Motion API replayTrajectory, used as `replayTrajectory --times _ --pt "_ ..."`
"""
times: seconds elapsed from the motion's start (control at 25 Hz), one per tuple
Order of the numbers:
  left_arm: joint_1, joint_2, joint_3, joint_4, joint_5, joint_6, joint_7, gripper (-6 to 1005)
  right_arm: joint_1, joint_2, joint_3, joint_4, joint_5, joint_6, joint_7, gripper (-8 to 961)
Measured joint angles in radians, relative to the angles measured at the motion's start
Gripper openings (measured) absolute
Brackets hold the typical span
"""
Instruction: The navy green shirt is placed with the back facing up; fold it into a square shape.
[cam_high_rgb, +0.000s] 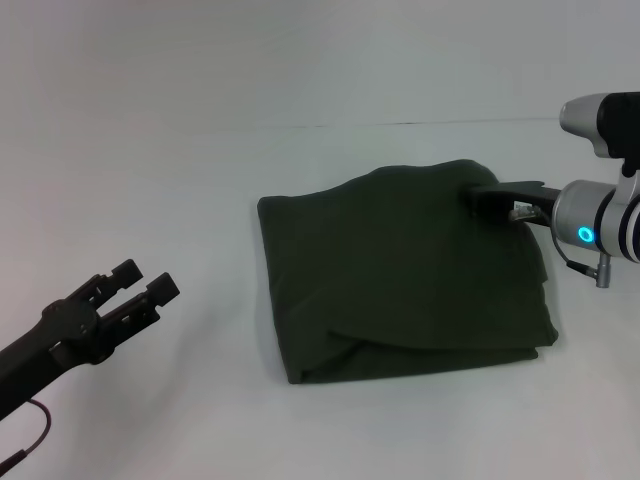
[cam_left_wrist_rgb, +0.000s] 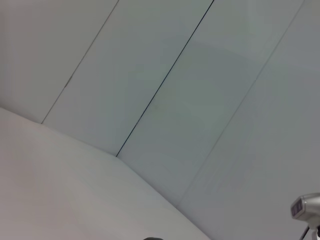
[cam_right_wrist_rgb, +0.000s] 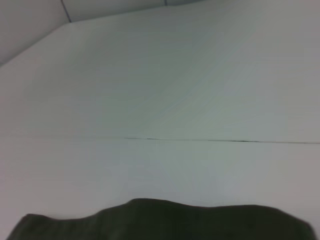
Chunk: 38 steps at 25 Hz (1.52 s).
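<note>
Right claw (cam_high_rgb: 490, 197) sits at my navy green shirt (cam_high_rgb: 400, 275)'s far-right corner, grip state unclear, while my left claw (cam_high_rgb: 145, 281), fingers apart, hovers well left over the worktop (cam_high_rgb: 150, 150).

Even, diffuse illumination is provided throughout; only faint shadows are cast on the desk (cam_high_rgb: 200, 200). The right wrist view is rendered soft, possibly defocused.

No readable text, labels, brands or numbers appear anywhere (the shirt (cam_high_rgb: 400, 270) is plain, and nothing around it on the table (cam_high_rgb: 200, 150) carries any writing or signs).
</note>
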Motion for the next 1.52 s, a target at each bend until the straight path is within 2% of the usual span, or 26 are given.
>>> replayTrajectory --times 0.16,0.32,0.52,0.76,0.92,1.12,1.36,1.52 --pt "0.002 0.000 0.000 0.000 0.000 -0.001 0.000 886 -0.003 0.000 0.005 0.006 0.005 0.026 -0.005 2" --pt "0.003 0.000 0.000 0.000 0.000 -0.002 0.000 885 -0.032 -0.005 0.010 -0.015 0.114 0.010 -0.046 3" --pt "0.004 0.000 0.000 0.000 0.000 -0.002 -0.003 886 -0.080 -0.012 0.011 -0.065 0.220 -0.107 -0.105 4" --pt "0.005 0.000 0.000 0.000 0.000 -0.002 -0.003 886 -0.124 -0.040 0.004 -0.068 0.190 -0.321 -0.096 5" --pt "0.006 -0.001 0.000 0.000 -0.001 -0.002 -0.007 885 -0.156 -0.047 0.003 -0.064 0.130 -0.381 -0.092 6" --pt "0.006 -0.002 0.000 0.000 -0.003 0.004 -0.014 886 -0.174 -0.053 0.010 -0.026 0.056 -0.356 -0.035 7" --pt "0.003 -0.003 0.000 -0.003 -0.003 0.009 -0.014 886 -0.185 -0.055 0.016 -0.016 0.052 -0.293 -0.028 8" --pt "0.001 -0.003 0.000 -0.010 -0.003 0.011 -0.014 886 -0.194 -0.047 0.023 -0.024 0.054 -0.253 -0.041 9"
